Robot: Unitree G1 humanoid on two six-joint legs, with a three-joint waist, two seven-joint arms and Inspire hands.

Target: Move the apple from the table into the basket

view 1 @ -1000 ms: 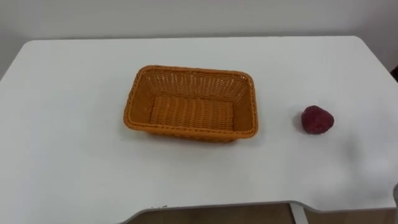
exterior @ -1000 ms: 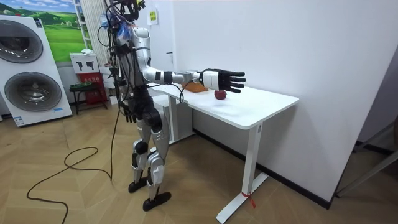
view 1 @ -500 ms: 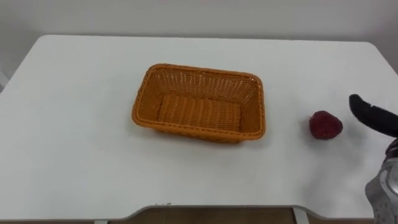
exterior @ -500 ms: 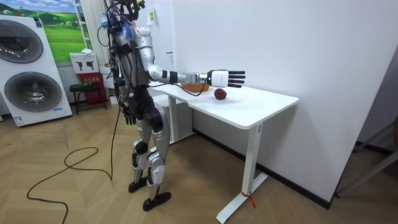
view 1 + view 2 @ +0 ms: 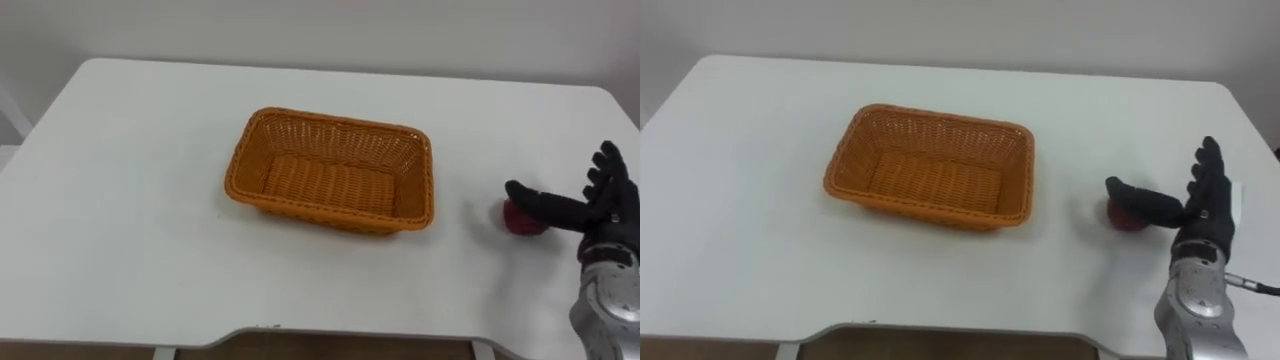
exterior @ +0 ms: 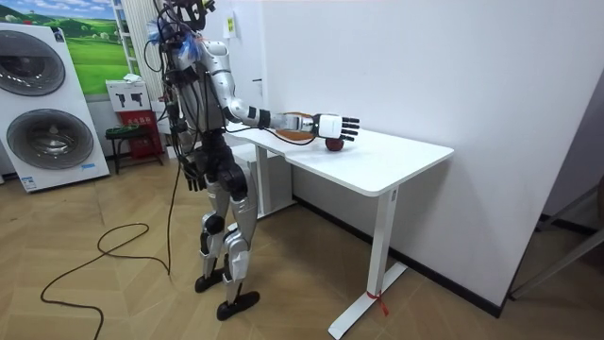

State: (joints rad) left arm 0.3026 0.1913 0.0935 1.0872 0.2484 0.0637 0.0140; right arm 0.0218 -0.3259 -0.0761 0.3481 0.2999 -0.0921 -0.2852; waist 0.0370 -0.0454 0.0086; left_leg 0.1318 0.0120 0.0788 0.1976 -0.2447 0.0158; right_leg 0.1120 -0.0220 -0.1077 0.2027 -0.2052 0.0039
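Left eye view: empty, spread right hand (image 5: 608, 212) beside apple (image 5: 522, 224) near desk's (image 5: 140, 200) right edge; a knock could roll it off.

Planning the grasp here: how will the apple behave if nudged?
The apple looks rounded and sits loose on the smooth white table, so a thumb nudge from the right hand would probably roll it. It seems small and solid, likely light and stiff.
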